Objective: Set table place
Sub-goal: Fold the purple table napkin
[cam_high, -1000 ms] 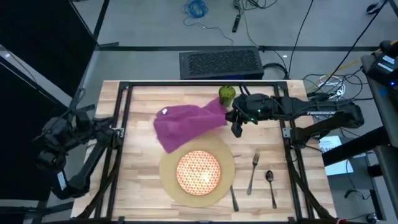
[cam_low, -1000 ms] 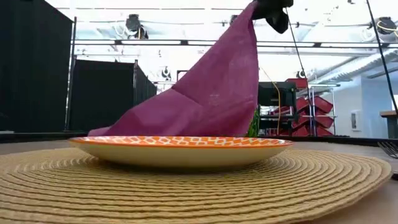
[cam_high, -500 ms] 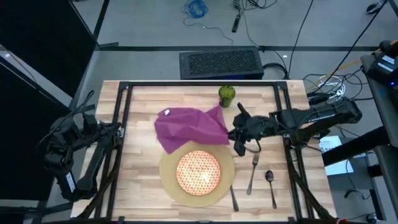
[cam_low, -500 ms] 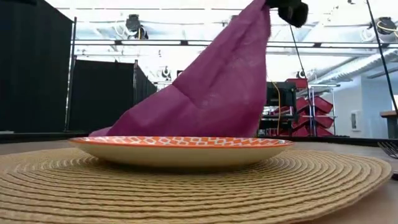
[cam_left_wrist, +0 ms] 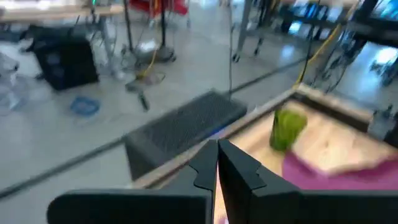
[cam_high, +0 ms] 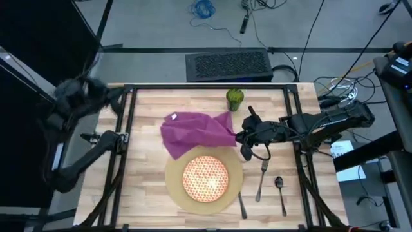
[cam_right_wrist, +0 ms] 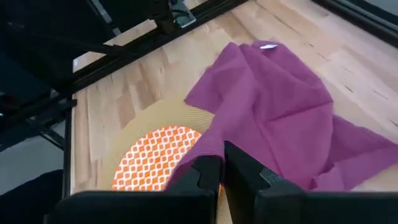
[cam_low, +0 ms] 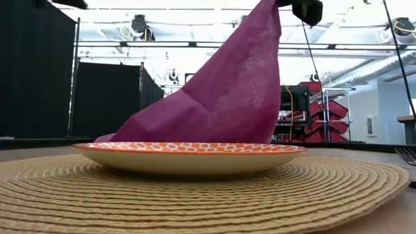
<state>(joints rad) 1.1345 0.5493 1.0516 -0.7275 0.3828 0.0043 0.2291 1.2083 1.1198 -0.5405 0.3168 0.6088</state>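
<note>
A purple napkin point(cam_high: 196, 132) lies on the table point(cam_high: 148, 193) just beyond the round tan place mat point(cam_high: 174, 193). An orange-and-cream patterned plate point(cam_high: 206, 177) rests on the mat. My right gripper point(cam_high: 243, 138) is shut on the napkin's right corner, which rises in a peak in the low view point(cam_low: 247, 71). A fork point(cam_high: 261, 180), spoon point(cam_high: 280, 187) and knife point(cam_high: 241, 205) lie right of the mat. My left gripper point(cam_left_wrist: 216, 165) is shut on nothing, raised off the table's far left corner. My right gripper pinches the napkin's right corner point(cam_right_wrist: 208, 149) between its two fingers, coming from the table's right. How many layers it has, I cannot tell. The corner is lifted and the cloth slopes down from it; the left part point(cam_high: 177, 132) lies on the table.
A green cup point(cam_high: 235, 98) stands near the far edge, just beyond the right gripper. A black metal frame point(cam_high: 125, 148) runs along the table's edges. Bare wood shows left of the mat and at the far left.
My right gripper has carried the napkin's corner toward the near edge, away from the green cup; the cloth's left part has stayed on the table. My left arm has risen and swung toward the table's far left corner.
</note>
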